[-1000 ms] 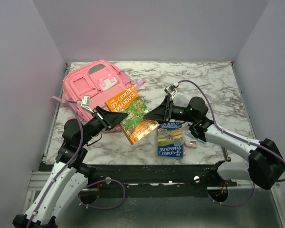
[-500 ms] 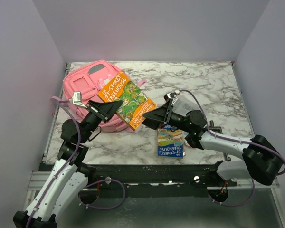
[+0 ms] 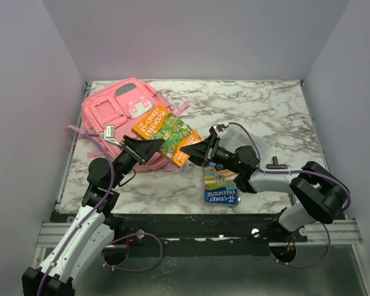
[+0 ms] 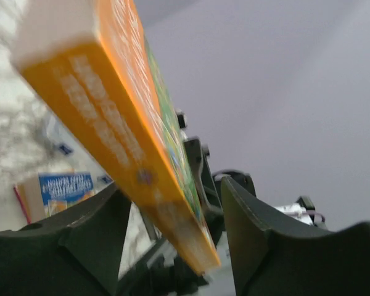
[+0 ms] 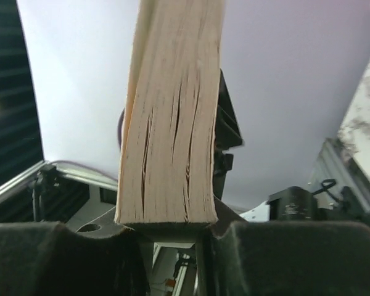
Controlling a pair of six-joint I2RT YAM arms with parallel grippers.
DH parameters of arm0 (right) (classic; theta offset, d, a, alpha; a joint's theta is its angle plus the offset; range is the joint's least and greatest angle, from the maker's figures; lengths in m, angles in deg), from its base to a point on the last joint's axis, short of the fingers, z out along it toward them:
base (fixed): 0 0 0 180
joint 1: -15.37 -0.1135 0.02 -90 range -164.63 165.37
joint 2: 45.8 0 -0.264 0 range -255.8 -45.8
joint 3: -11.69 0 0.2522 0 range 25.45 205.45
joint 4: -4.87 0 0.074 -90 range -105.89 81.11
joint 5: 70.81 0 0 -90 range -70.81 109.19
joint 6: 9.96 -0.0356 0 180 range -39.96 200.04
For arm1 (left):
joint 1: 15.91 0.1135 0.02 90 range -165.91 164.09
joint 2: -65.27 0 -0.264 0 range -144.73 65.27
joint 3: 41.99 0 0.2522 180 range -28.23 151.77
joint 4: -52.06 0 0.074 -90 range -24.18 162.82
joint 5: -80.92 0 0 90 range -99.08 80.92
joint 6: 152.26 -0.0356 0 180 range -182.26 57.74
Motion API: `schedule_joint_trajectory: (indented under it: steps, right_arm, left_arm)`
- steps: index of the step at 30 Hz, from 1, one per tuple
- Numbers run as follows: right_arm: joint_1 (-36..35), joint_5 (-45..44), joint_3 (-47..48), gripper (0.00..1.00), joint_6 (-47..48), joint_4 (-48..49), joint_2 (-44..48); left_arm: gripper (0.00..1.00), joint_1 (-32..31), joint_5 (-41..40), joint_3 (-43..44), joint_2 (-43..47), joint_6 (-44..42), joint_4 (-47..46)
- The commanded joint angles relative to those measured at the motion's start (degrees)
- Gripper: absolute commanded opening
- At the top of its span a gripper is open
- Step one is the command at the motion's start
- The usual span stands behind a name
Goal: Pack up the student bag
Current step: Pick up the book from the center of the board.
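Book (image 3: pixel 163 128) is clamped at its right end by right fingers (image 5: pixel 296 259), left fingers (image 4: pixel 265 246) loose around the spine; long axis is aimed far-left over the bag (image 3: pixel 108 111) on the bench (image 3: pixel 265 105), left arm nearer.

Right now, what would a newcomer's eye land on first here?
An orange book is held up mid-table between both arms: the right gripper clamps one end, the left gripper stands open around the spine. At the far left lies a pink backpack; a blue book lies flat near the front edge.
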Motion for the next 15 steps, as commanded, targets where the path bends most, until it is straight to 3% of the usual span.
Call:
schedule_joint_trajectory:
  steps: [1, 5, 8, 10, 12, 15]
  right_arm:
    - [6.39, 4.23, -4.24, 0.01, -0.46, 9.5, -3.17]
    - [14.09, 10.65, -6.37, 0.0, 0.94, 9.77, -4.64]
    - [18.89, 16.17, -5.99, 0.01, 6.55, 3.51, -3.25]
    - [20.6, 18.26, -4.19, 0.01, 13.94, -7.17, -0.96]
    - [21.23, 18.1, -0.56, 0.01, 24.65, -24.45, 1.91]
    - [21.43, 9.8, 3.52, 0.01, 38.38, -47.79, 7.32]
  left_arm:
    - [0.68, -0.1, 8.97, -5.55, 2.27, -7.35, 10.7]
    - [0.79, -0.1, 7.01, -4.35, 5.31, -13.89, 29.58]
    - [0.85, -0.02, 2.92, -0.46, 7.43, -19.39, 39.94]
    - [0.88, -0.01, -1.5, 3.48, 6.67, -22.16, 46.27]
    - [0.9, -0.01, -4.36, 8.05, 3.19, -25.56, 50.69]
    - [0.96, -0.01, -8.3, 16.47, -7.69, -33.22, 57.67]
